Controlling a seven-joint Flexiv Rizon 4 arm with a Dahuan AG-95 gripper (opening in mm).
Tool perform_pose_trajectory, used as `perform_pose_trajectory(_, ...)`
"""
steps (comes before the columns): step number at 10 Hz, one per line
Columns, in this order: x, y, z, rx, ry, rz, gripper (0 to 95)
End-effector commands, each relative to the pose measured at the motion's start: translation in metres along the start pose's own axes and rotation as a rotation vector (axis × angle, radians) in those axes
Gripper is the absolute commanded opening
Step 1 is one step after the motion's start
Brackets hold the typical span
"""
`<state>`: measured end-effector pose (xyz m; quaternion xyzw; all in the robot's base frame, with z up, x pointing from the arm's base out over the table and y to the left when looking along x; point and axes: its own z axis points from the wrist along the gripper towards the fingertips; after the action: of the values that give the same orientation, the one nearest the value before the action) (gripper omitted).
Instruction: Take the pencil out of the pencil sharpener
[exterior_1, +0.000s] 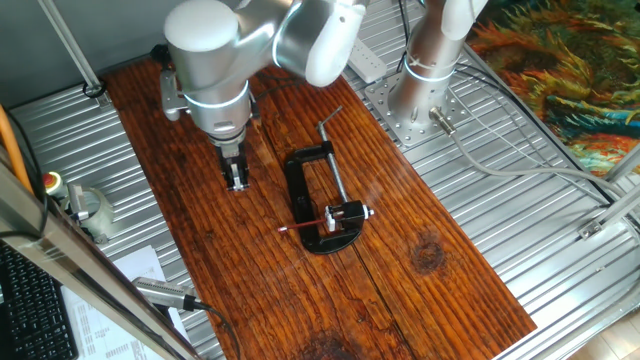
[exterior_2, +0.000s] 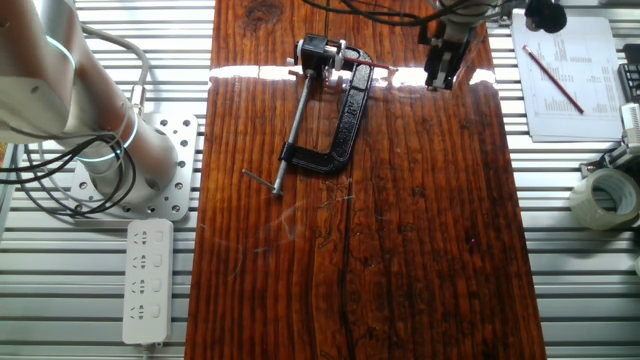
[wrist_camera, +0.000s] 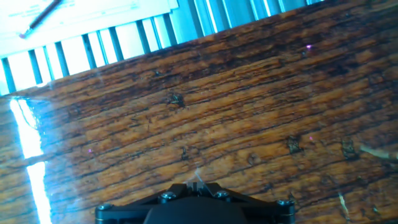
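Note:
The small black pencil sharpener (exterior_1: 350, 213) with a silvery end sits held in the jaw of a large black C-clamp (exterior_1: 303, 190) on the wooden board. The thin red pencil (exterior_1: 305, 223) sticks out of it toward the left front. In the other fixed view the sharpener (exterior_2: 318, 52) is at the far end of the clamp and the pencil (exterior_2: 367, 66) points right. My gripper (exterior_1: 237, 180) hangs over bare wood to the left of the clamp, apart from the pencil, with its fingers together and empty. The hand view shows only wood beneath the fingertips (wrist_camera: 197, 182).
The wooden board (exterior_1: 400, 270) lies on a ribbed metal table. The arm base (exterior_1: 420, 95) stands behind the clamp. A paper sheet with a second red pencil (exterior_2: 552, 76), a tape roll (exterior_2: 603, 196) and a power strip (exterior_2: 148, 280) lie off the board.

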<state>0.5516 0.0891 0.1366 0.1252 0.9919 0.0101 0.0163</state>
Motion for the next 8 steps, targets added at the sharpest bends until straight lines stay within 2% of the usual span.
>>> perform_pose_trajectory(1,-0.0005,0.0001,0.0001,0.001,0.008,-0.009,0.0)
perform_pose_trajectory(5,-0.0005,0.0001,0.0005,0.0,0.037,-0.006,0.0)
perform_pose_trajectory(8,-0.0005,0.0,0.0007,0.0,0.032,-0.007,0.0)
